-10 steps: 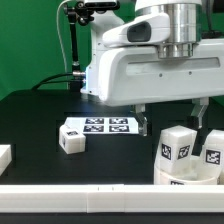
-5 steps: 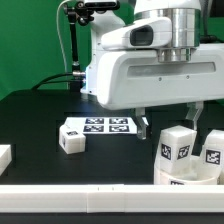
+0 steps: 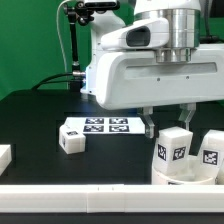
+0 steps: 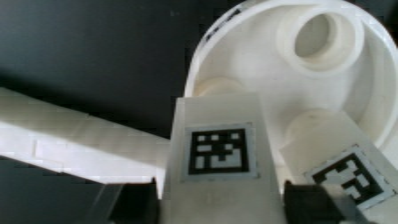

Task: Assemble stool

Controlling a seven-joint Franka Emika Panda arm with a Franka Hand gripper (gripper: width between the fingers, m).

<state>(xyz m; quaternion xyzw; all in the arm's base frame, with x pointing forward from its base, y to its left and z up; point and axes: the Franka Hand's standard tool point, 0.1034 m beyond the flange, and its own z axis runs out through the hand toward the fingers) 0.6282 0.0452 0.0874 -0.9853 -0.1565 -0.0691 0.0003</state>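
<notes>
Two legs (image 3: 175,150) (image 3: 212,150) stand upright in the seat (image 3: 188,180) at the exterior view's right, at the bench (image 3: 35,120) front. Cannot tell if they are screwed tight. The third leg (image 3: 72,138) lies loose, just beside the marker board (image 3: 108,125). The claw (image 3: 171,124) is partly closed, gripping the top of the nearer seated leg. Left to do, I judge: third leg, maybe tightening.

**Two legs upright on the seat, one lying apart**

The round white seat disc (image 3: 190,174) lies flat on the table (image 3: 40,120) at the exterior view's right. The first leg (image 3: 175,148) and second leg (image 3: 211,150) stand upright on it, tags showing. The third leg (image 3: 72,137) lies well apart, tag upward.
</notes>
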